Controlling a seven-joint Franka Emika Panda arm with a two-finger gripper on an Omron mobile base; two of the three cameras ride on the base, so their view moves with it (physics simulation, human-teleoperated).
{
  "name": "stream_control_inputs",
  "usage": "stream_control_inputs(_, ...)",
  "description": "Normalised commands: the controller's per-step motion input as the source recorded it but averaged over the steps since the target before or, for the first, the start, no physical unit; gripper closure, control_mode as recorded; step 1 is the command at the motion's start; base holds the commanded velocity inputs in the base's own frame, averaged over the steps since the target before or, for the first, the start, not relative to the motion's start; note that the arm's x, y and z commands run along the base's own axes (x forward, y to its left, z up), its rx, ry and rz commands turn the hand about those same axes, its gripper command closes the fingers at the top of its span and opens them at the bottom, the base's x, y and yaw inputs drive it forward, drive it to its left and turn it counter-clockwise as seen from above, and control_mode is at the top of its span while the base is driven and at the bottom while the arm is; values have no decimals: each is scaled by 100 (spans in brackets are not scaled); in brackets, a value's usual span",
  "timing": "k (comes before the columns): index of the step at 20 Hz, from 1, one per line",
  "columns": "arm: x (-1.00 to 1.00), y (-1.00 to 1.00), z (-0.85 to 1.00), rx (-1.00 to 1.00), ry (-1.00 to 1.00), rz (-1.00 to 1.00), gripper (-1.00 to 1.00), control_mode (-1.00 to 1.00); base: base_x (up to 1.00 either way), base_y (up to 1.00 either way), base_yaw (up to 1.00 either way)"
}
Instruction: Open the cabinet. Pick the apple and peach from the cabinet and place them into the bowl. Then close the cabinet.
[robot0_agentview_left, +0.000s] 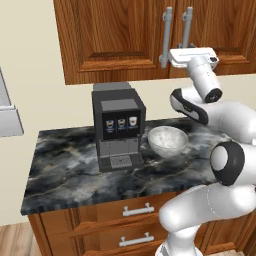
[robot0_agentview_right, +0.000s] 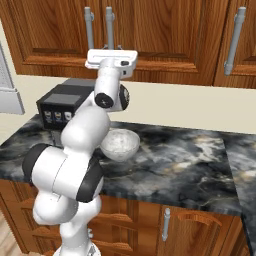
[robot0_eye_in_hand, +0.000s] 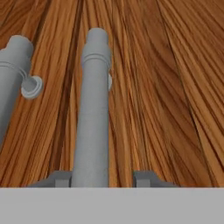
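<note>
While both doors are shut, stage: first step, opening the cabinet (robot0_agentview_left: 110, 35), is in hand.
Gripper: the gripper (robot0_agentview_left: 186, 49) is raised to the lower end of the inner right door handle (robot0_eye_in_hand: 94, 122); its jaws straddle the bar, one fingertip (robot0_eye_in_hand: 146, 178) standing just beside it. Whether they press on the bar cannot be told.
Neighbouring handle: the left door's bar (robot0_eye_in_hand: 13, 78) runs parallel, just beside and untouched.
Bowl: the bowl (robot0_agentview_left: 168, 141) stands empty on the dark marble counter (robot0_agentview_left: 65, 165), just beside the coffee machine (robot0_agentview_left: 117, 125), below the cabinet.
Done: nothing completed yet.
Left: pull the door open; carry the apple and peach, presumably behind the doors, into the bowl; shut the cabinet.
</note>
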Motion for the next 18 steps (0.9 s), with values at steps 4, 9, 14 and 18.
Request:
stream_control_inputs(4, -59, -29, 21, 0, 0, -1, 100, -100, 0, 0, 0)
stream_control_inputs(9, -93, -58, 19, 3, 2, -5, 100, -100, 0, 0, 0)
stream_control_inputs(14, -100, -84, 20, 9, 2, -6, 100, -100, 0, 0, 0)
stream_control_inputs(18, -100, -99, 21, 12, 3, -6, 100, -100, 0, 0, 0)
